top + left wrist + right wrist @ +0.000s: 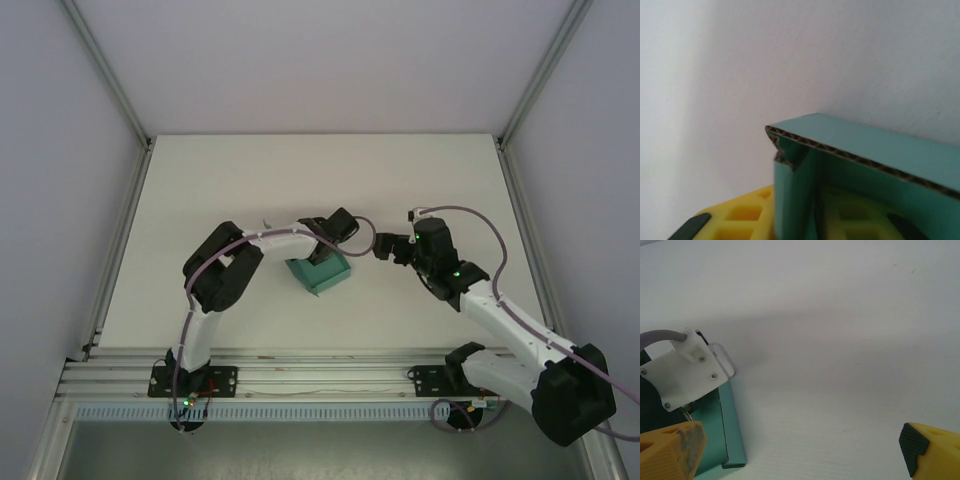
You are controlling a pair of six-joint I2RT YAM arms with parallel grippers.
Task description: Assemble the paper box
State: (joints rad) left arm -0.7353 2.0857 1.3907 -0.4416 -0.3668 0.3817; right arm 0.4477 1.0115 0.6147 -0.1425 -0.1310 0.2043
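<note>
At mid-bench: your teal paper box [318, 272] sits on the white bench [250, 180], partly folded, walls raised, open side up.
Card: the left wrist view shows you a corrugated edge along one upright wall [880, 150], with a ragged torn corner.
Left claw [326, 250]: at the box's far edge; its yellow fingers [740, 215] show on either side of that wall, but you cannot tell whether they press it.
Right claw [380, 247]: spread wide, its fingers [670, 450] apart over bare bench, holding nothing, just right of the box [732, 430].
Between them: the left arm's white plate [682, 372] overlaps the box's top.
</note>
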